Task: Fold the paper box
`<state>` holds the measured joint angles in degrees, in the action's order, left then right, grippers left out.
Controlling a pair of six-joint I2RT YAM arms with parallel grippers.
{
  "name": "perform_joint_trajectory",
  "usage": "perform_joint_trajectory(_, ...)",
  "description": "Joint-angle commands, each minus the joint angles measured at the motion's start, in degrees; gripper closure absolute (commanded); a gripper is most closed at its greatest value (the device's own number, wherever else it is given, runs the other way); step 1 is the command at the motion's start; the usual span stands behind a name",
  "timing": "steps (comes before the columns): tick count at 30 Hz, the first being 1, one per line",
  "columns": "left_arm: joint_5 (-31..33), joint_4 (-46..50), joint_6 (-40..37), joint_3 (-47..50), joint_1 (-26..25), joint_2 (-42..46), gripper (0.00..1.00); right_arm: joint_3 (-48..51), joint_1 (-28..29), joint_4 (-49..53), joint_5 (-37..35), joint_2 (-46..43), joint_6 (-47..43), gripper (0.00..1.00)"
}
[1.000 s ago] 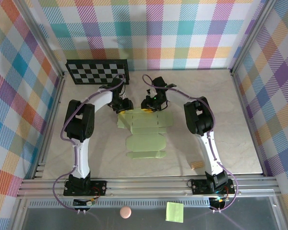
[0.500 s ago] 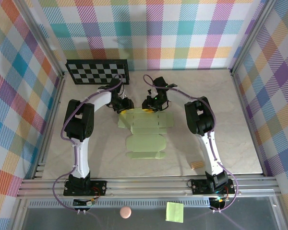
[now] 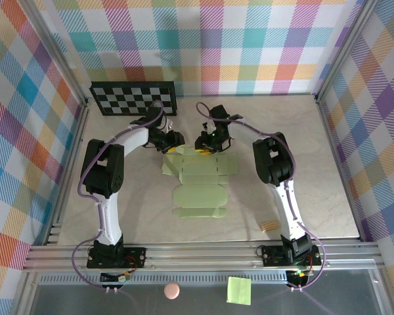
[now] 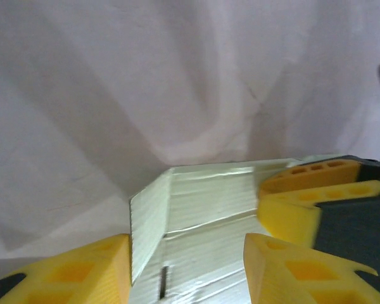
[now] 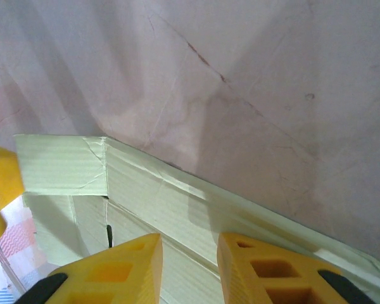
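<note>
The paper box [image 3: 198,181] lies unfolded at mid-table, a pale lime-green card with creases and flaps. My left gripper [image 3: 173,142] is at its far left corner and my right gripper [image 3: 205,146] at its far edge; the two are close together. In the left wrist view the left gripper [image 4: 187,272] is open over the card [image 4: 215,209], and a small side flap [image 4: 149,221] stands up beside its left finger [image 4: 82,272]. In the right wrist view the right gripper [image 5: 189,266] hovers with a narrow gap above a panel [image 5: 158,202] whose far strip is slightly raised.
A checkerboard [image 3: 134,97] lies at the back left. A small tan object [image 3: 269,226] sits near the right arm's base. On the front ledge are a bright-green sticky note [image 3: 238,289] and a pink round thing [image 3: 171,291]. Plaid walls enclose the table.
My left gripper has shifted slightly right toward the card's far left corner, and its arm has swung outward. The right arm and the card have barely moved.
</note>
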<state>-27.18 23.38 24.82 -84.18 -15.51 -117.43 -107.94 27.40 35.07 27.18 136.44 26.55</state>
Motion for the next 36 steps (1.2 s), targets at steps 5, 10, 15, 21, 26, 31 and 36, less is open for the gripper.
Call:
perform_joint_trajectory(5,-7.11,-5.27,3.55,2.05,-0.22,0.96,0.51,2.38,0.46,4.84,-3.54,1.55,0.35,0.72)
perform_joint_trajectory(10,-8.97,-6.46,4.49,0.6,-1.01,-1.11,0.51,2.39,0.46,5.07,-4.27,1.73,0.13,0.81)
perform_joint_trajectory(15,-9.98,-6.07,4.57,-1.56,-1.76,-3.24,0.5,2.48,0.46,5.43,-4.53,1.89,-0.35,0.89)
perform_joint_trajectory(21,-11.18,-6.52,4.95,-3.08,-2.47,-6.13,0.56,2.38,0.41,5.27,-4.19,1.99,-0.53,0.91)
perform_joint_trajectory(26,-12.0,-6.85,5.27,-3.7,-3.04,-8.28,0.62,2.32,0.38,5.41,-4.03,2.18,-0.85,0.92)
perform_joint_trajectory(31,-11.1,-6.38,4.74,-3.03,-3.04,-9.95,0.69,2.48,0.38,5.33,-3.86,2.25,-0.88,0.93)
perform_joint_trajectory(36,-6.17,-0.69,2.48,-3.64,-3.06,-11.66,0.73,2.47,0.44,5.44,-3.63,2.12,-1.08,0.93)
